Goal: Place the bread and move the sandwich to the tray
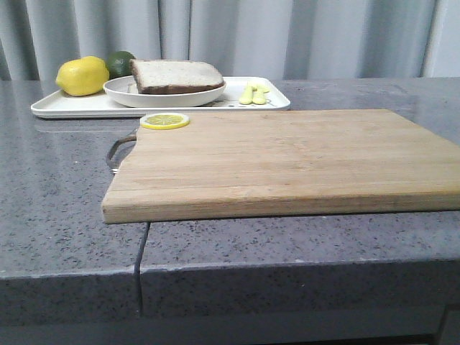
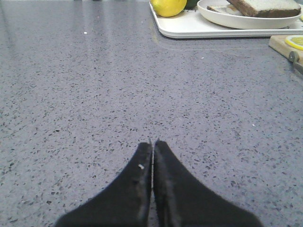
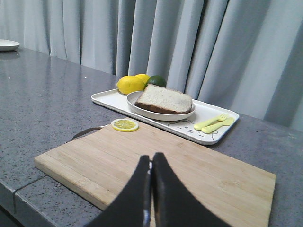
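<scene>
In the front view, a grey speckled counter (image 1: 57, 187) is backed by grey curtains (image 1: 237, 36); the bread (image 1: 177, 75) lies in a dish (image 1: 165, 95) on the tray (image 1: 79, 106). In the left wrist view, the left fingers (image 2: 152, 144) are pressed together, empty, the tray far ahead. In the right wrist view, the right fingers (image 3: 151, 163) are closed, empty, over the board (image 3: 189, 165), the bread beyond.

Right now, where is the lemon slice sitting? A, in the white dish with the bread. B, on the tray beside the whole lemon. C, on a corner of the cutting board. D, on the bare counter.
C: the lemon slice lies flat on the cutting board's far left corner, by the handle, just in front of the tray.
</scene>
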